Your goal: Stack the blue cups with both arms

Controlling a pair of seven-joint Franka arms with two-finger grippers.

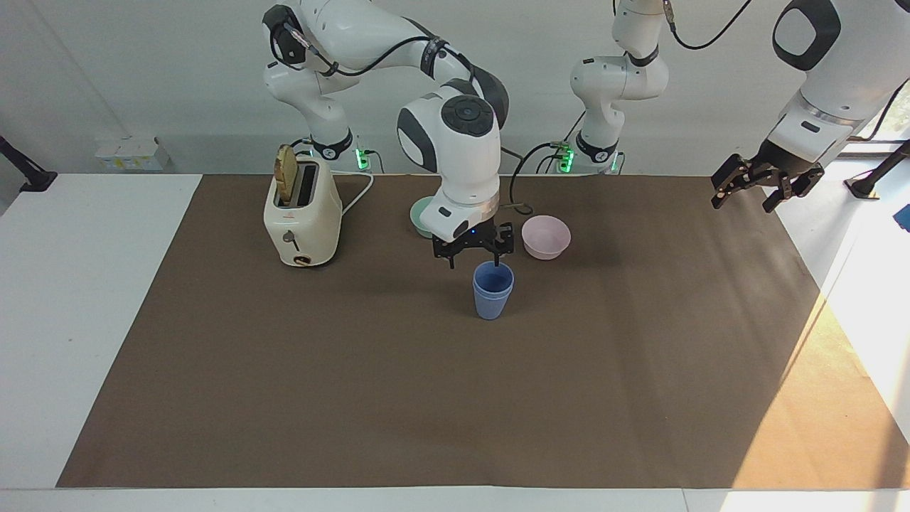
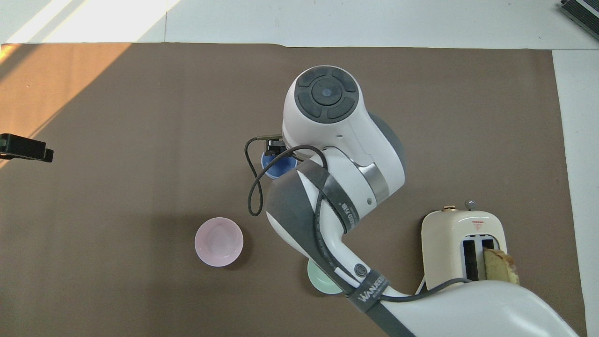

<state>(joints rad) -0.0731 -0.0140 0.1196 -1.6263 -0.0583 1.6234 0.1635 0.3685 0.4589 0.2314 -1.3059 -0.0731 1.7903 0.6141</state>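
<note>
The two blue cups [image 1: 493, 289] sit nested on the table [image 1: 284, 398] — near a pink bowl [image 1: 546, 236]. Right pincer [image 1: 474, 257] hovers above them, spread wide, empty. Left pincer [image 1: 755, 190] waits open over the table's edge.

I see one cup [image 1: 493, 282] nested in another cup [image 1: 491, 306] mid-bench [image 1: 355, 398], farther from the robots than two bowls [image 1: 546, 236]; the toaster [image 1: 301, 213] sits toward the right arm's end.

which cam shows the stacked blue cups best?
Facing view. The blue cups stand in full there, one nested in the other, with the right claw open just above the rim. In the overhead view the right arm covers part of them; most of the blue opening shows.
</note>
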